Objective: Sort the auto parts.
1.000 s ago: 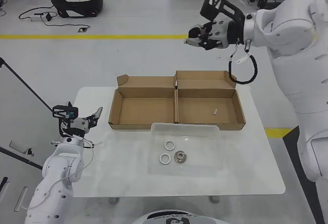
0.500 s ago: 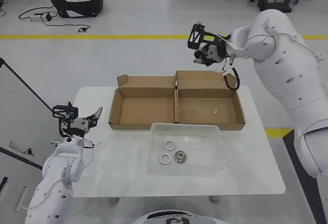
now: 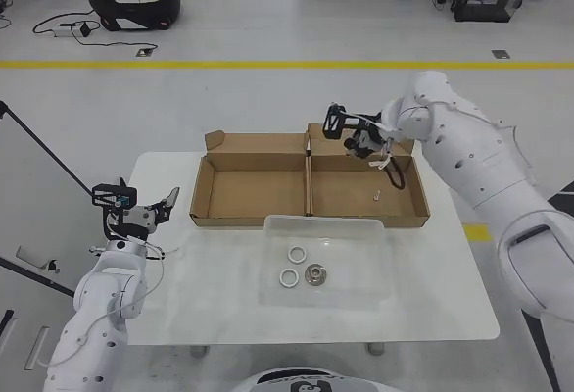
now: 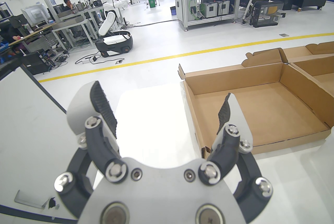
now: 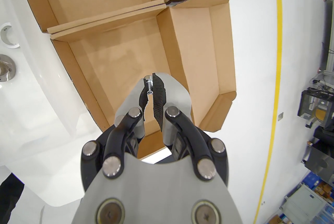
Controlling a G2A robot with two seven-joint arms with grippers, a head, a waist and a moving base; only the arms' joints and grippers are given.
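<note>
White table – 2 boxes, 2 rings, 1 flange | left jaws spread | right jaws grip 1 bolt

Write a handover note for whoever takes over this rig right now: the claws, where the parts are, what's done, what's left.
Right claw: shut on a bolt, held above the right box.
Left claw: open, holding nothing, by the left edge of the table.
Done: one small part lies in the right box.
Left: release the bolt, probably into the right box. Then sort the two rings and the flange that lie in the tray; the left box is likely for some of them.
</note>
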